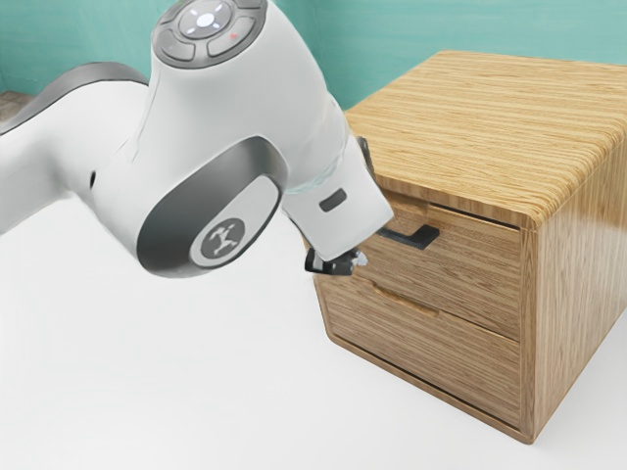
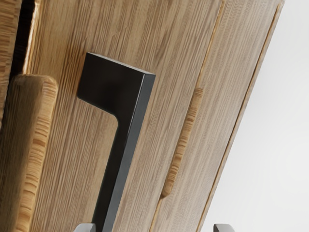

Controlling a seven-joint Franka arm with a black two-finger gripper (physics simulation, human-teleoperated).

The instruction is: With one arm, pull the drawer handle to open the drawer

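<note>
Pincer: the black two-finger gripper (image 1: pixel 336 262) is hanging low in front of the cabinet with its jaws spread wide, and it is gripping nothing.
Fingertips: in the wrist view two grey fingertips (image 2: pixel 86 227) are peeking in. One is sitting just beside the handle's bar and the other is standing well apart from it. I cannot tell whether the nearer one is touching the bar.
Handle: the dark, squared metal bar handle (image 1: pixel 411 235) (image 2: pixel 123 145) is sitting on the top drawer's front, with the gripper near its end toward the exterior view's left.
Top drawer: the light oak top drawer front (image 1: pixel 460 264) (image 2: pixel 159 48) is lying close under the cabinet's top, with a dark gap showing along its upper edge. From here I cannot tell whether it is pulled out at all.
Lower drawer: the matching oak lower drawer front (image 1: pixel 431 343) (image 2: pixel 227 96) is sitting directly beneath, carrying a shallow wooden grip slot (image 1: pixel 402 299) (image 2: pixel 183 140).
Cabinet: the rounded-edge two-drawer oak cabinet (image 1: pixel 490 127) is standing on the white surface (image 1: pixel 196 392), toward the exterior view's right.
Arm: the white and grey robot arm (image 1: pixel 216 147) is reaching in from the exterior view's left, angling down to the drawer fronts.
Backdrop: a teal wall (image 1: pixel 392 29) is running behind the cabinet.
</note>
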